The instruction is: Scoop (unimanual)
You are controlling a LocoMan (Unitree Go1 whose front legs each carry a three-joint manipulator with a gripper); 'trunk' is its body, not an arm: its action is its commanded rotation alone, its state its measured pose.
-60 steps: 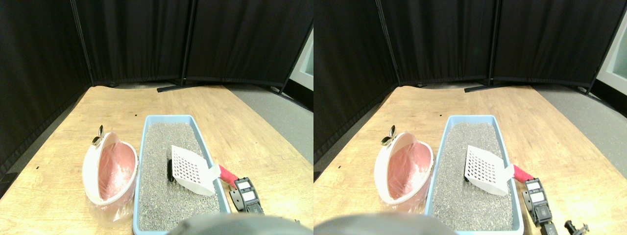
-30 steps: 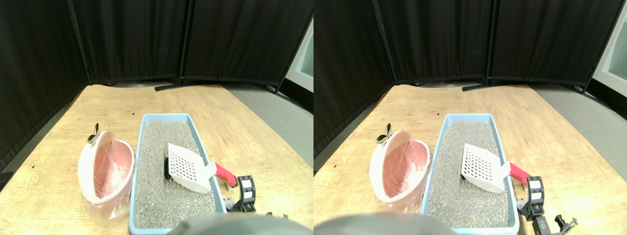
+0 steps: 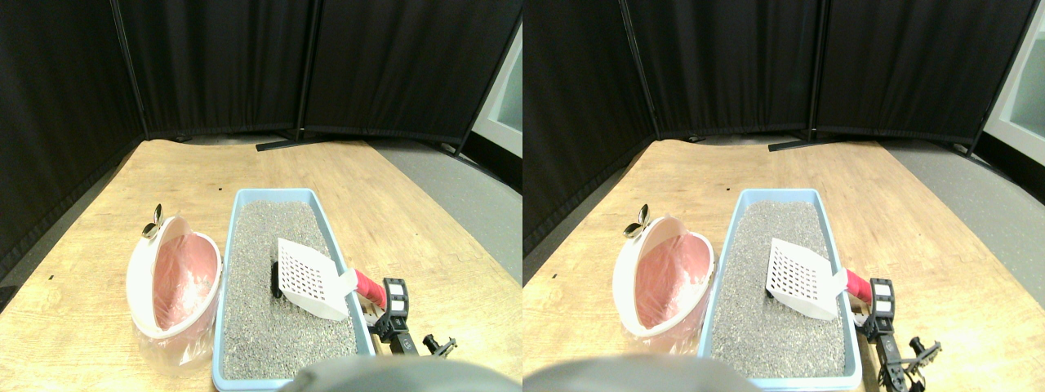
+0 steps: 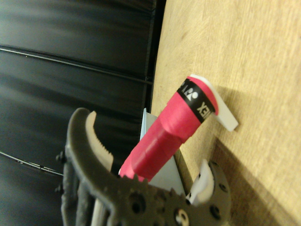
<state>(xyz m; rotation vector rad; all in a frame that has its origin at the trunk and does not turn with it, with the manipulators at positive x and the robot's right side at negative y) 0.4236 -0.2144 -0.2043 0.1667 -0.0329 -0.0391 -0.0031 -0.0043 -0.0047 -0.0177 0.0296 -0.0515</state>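
Observation:
A white slotted scoop (image 3: 309,279) lies tilted on the grey litter in the light blue litter box (image 3: 237,237). Its red wrapped handle (image 3: 370,287) sticks out over the box's right rim. A small dark lump (image 3: 276,282) lies in the litter at the scoop's left edge. My right gripper (image 3: 390,299) stands on the floor side of the rim, right at the handle's end. In the wrist view the red handle (image 4: 164,136) passes between the spread jaws of the gripper (image 4: 148,147), which is open; neither jaw plainly presses on it.
A white bin (image 3: 140,278) lined with a pink bag lies tipped against the box's left side, with a metal clip (image 3: 152,224) on its rim. Black curtain panels (image 3: 245,65) close off the back. Wooden floor (image 3: 408,212) stretches to the right.
My gripper has moved in from the lower right to the end of the red handle and turned more upright. The whole picture shifted slightly; scoop and bin stay put.

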